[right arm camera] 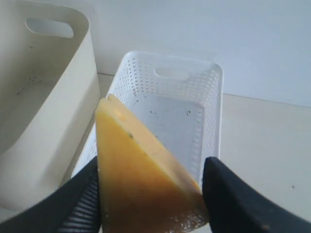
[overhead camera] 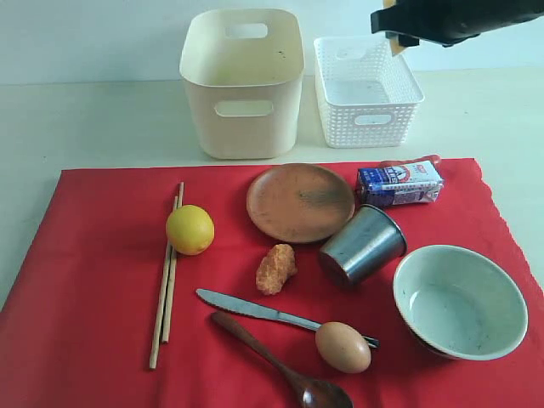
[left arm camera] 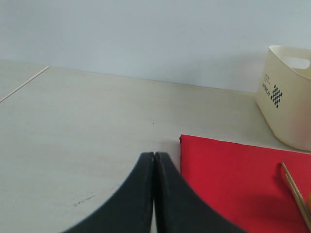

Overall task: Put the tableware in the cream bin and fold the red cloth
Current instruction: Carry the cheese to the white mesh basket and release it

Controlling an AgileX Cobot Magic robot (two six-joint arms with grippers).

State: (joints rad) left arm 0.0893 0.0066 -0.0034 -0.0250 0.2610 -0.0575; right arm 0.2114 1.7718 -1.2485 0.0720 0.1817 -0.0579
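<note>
On the red cloth lie the brown plate, tipped metal cup, green bowl, knife, wooden spoon and chopsticks. The cream bin stands behind the cloth and holds nothing. My right gripper hangs over the white basket, shut on a yellow cheese wedge. My left gripper is shut with nothing in it, high over the table beside the cloth's corner. It is out of the exterior view.
A lemon, a fried nugget, an egg and a blue-and-white carton also sit on the cloth. The egg rests on the knife's handle end. The white lattice basket stands right of the cream bin.
</note>
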